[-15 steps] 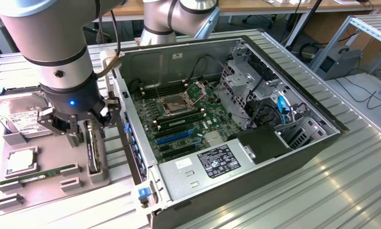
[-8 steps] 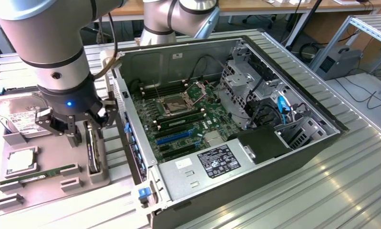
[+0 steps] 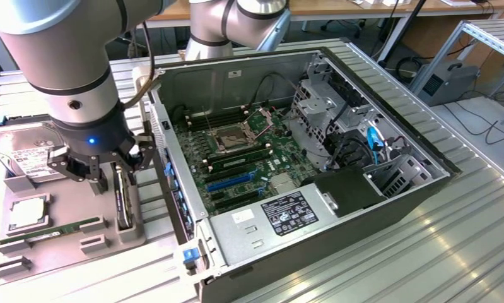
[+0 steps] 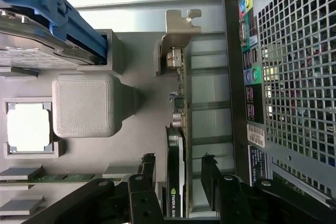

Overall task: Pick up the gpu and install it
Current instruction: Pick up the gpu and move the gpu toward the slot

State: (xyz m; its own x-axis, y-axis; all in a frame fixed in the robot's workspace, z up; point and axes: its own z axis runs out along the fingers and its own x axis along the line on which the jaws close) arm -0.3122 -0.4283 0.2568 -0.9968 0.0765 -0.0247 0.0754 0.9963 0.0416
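Parts sit in a grey tray (image 3: 62, 252) at the exterior view's left: a hard drive (image 3: 20, 151), a square processor (image 3: 26, 214) and a memory stick (image 3: 54, 228). Just right of them the gpu (image 4: 176, 145) stands on edge in the tray's slot, with its silver bracket (image 4: 181, 24) at the end away from my fingers. My gripper (image 4: 178, 166) hangs over it, jaws spread wide with one finger on each side of the card. There is a gap on both sides, and I hold nothing. I judge the card light and stiff but fragile. The flat faces at the black cooler are the place to squeeze, not bare circuitry or edge contacts. Further right, close beside the tray, lies the open computer case (image 3: 226, 76), its perforated wall crowding my outer finger. Inside, cables (image 3: 372, 142) and a drive cage (image 3: 315, 104) stand over the motherboard (image 3: 252, 151).
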